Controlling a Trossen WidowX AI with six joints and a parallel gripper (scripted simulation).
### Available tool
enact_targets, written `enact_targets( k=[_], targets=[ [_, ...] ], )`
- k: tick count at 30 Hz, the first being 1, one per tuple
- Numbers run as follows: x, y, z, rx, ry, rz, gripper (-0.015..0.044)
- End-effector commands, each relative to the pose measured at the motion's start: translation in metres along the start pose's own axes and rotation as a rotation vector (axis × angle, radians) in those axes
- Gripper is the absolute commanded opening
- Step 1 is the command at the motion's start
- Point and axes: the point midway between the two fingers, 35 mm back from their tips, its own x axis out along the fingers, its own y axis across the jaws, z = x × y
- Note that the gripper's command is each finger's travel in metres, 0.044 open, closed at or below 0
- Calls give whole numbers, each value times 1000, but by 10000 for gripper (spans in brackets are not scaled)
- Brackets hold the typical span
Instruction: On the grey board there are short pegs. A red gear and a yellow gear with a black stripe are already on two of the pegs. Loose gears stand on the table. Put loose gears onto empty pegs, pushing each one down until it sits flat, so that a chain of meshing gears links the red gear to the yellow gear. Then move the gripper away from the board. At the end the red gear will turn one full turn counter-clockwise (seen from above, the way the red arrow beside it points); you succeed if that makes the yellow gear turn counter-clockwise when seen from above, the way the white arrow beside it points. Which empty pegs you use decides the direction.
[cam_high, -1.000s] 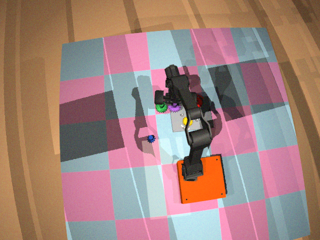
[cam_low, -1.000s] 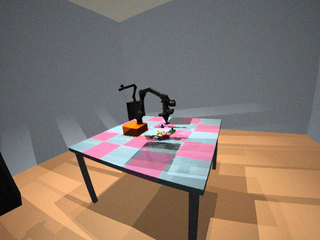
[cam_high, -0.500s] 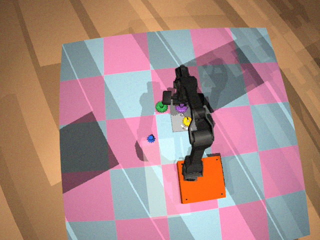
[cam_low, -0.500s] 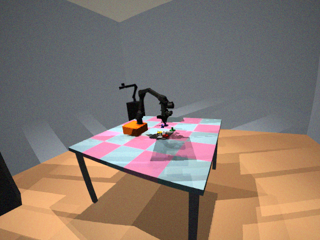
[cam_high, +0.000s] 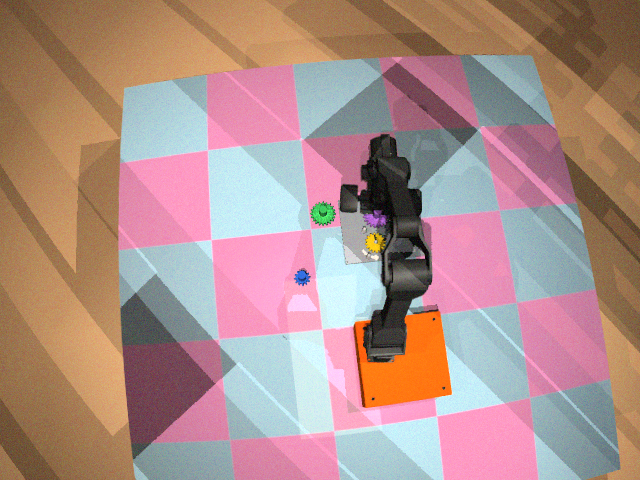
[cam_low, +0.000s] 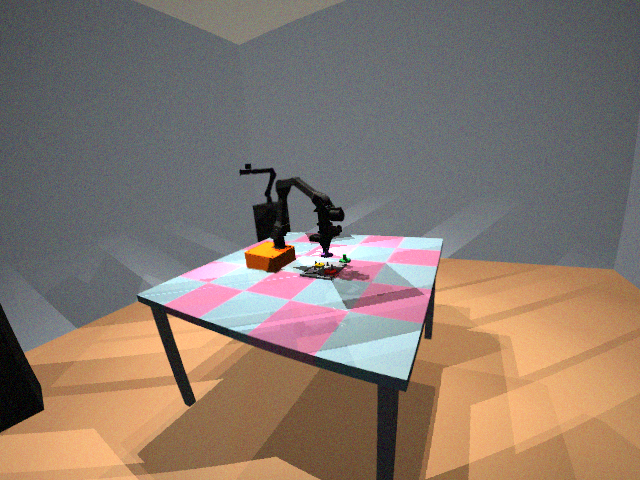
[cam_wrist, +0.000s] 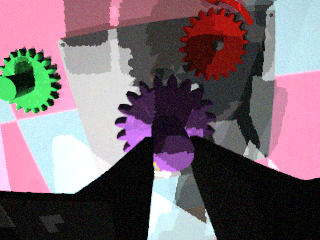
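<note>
My gripper (cam_wrist: 171, 144) is shut on the knob of the purple gear (cam_wrist: 137, 102) (cam_high: 374, 219) (cam_low: 326, 254) and holds it above the grey board (cam_high: 354, 253) (cam_wrist: 95, 65). The red gear (cam_wrist: 213, 45) (cam_low: 330, 271) sits on the board; the arm hides it in the top view. The yellow gear (cam_high: 372, 242) (cam_low: 319, 264) sits on the board and is mostly hidden in the wrist view. A green gear (cam_high: 323, 213) (cam_low: 344, 258) (cam_wrist: 42, 80) stands on the table beside the board. A small blue gear (cam_high: 302, 277) stands on the table farther off. Most pegs are hidden by the arm and purple gear.
The orange base block (cam_high: 408, 361) (cam_low: 268, 256) carries the arm, which reaches over the board. Part of the red arrow (cam_wrist: 242, 10) shows beside the red gear. A dark stand (cam_low: 263, 219) with a jointed arm is behind the table in the exterior view.
</note>
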Motion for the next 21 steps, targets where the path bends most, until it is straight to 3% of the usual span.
enact_targets(
  k=[1,21],
  targets=[
    [5,-10,-2,-7,3,1,0],
    [11,-36,-6,-14,0,-3,0]
  ],
)
